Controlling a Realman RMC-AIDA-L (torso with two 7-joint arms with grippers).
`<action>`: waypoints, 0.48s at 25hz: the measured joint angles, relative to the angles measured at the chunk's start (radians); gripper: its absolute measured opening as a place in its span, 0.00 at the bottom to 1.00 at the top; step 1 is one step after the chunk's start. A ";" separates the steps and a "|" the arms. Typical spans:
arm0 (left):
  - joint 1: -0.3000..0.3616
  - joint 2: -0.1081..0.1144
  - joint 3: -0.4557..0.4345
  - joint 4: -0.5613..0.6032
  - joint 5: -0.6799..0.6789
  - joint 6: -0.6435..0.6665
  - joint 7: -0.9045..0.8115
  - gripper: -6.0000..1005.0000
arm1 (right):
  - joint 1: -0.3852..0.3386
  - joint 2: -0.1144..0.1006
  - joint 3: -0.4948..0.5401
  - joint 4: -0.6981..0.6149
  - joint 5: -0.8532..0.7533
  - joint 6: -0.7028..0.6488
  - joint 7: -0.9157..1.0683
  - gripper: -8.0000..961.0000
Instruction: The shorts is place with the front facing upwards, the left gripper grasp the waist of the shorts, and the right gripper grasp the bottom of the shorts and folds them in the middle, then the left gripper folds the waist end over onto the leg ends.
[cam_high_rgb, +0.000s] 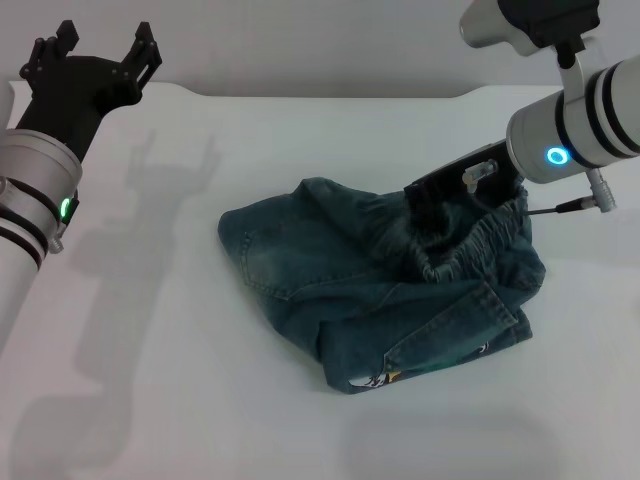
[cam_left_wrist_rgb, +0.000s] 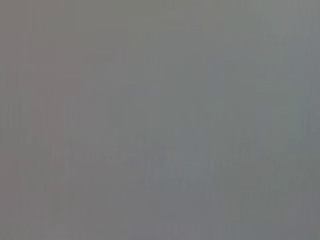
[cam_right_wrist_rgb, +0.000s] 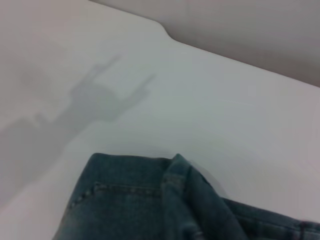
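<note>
**Lying crumpled: denim shorts, with right end effector at the waistband**

Lying near the middle of the white surface (cam_high_rgb: 150, 400), slightly toward the robot's right: one pair of blue denim shorts (cam_high_rgb: 340, 280), bunched and partly doubled over itself. Elastic waistband (cam_high_rgb: 480, 240) raised and gathered on the right side of the heap; a small printed patch (cam_high_rgb: 385, 377) shows at the near edge. The right wrist view takes in a seamed, stitched portion of the same shorts (cam_right_wrist_rgb: 130, 205) against the bare surface (cam_right_wrist_rgb: 225, 115).

Right end effector (cam_high_rgb: 432, 205): lowered onto the waistband, its dark body touching the gathered cloth. Fingertips hidden among the folds; whether they are spread or pinching the fabric cannot be told.

Left end effector (cam_high_rgb: 95, 50): raised at the far left, well apart from the shorts, fingers (cam_high_rgb: 145, 45) spread wide and holding nothing. Its shadow falls on the surface beside the garment.

Left wrist view: uniform grey, nothing discernible.
</note>
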 joint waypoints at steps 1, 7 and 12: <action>-0.001 0.000 0.000 0.000 0.000 0.000 0.000 0.84 | 0.000 0.000 0.000 0.002 -0.013 0.001 0.003 0.01; -0.008 -0.001 0.001 0.007 0.000 -0.001 -0.003 0.84 | 0.000 -0.001 0.010 0.015 -0.057 0.005 0.010 0.01; -0.026 -0.001 0.003 0.022 0.000 -0.010 -0.007 0.85 | 0.007 -0.001 0.028 0.056 -0.047 0.042 0.004 0.01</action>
